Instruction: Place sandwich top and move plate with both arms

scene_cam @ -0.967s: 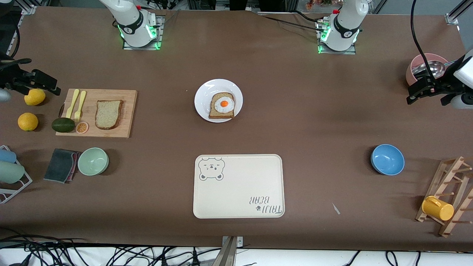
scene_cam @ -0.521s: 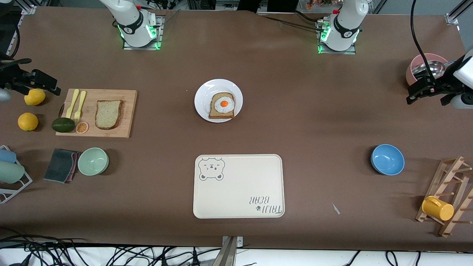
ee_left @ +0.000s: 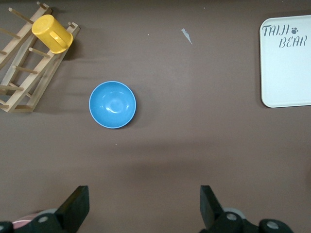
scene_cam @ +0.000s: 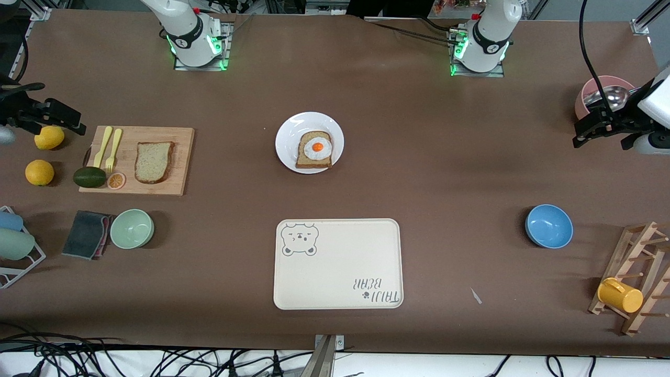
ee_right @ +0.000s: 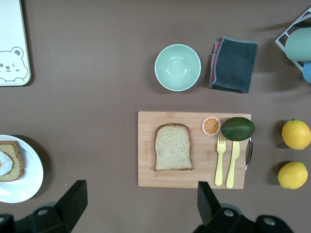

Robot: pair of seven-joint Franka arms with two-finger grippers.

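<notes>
Sandwich top [scene_cam: 153, 162] flat on cutting board [scene_cam: 178, 178] near right arm's worktop edge; plate [scene_cam: 288, 152] mid-worktop. Left tool [ee_left: 143, 206] and right tool [ee_right: 138, 201] released, hovering at worktop ends.

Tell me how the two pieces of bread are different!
The sandwich top is plain; the egg bread carries a fried egg. The sandwich top lies on the wooden board, toward the right arm's end of the table; the egg bread sits on the plate, mid-table. Both are brown, crusted slices lying flat.
</notes>
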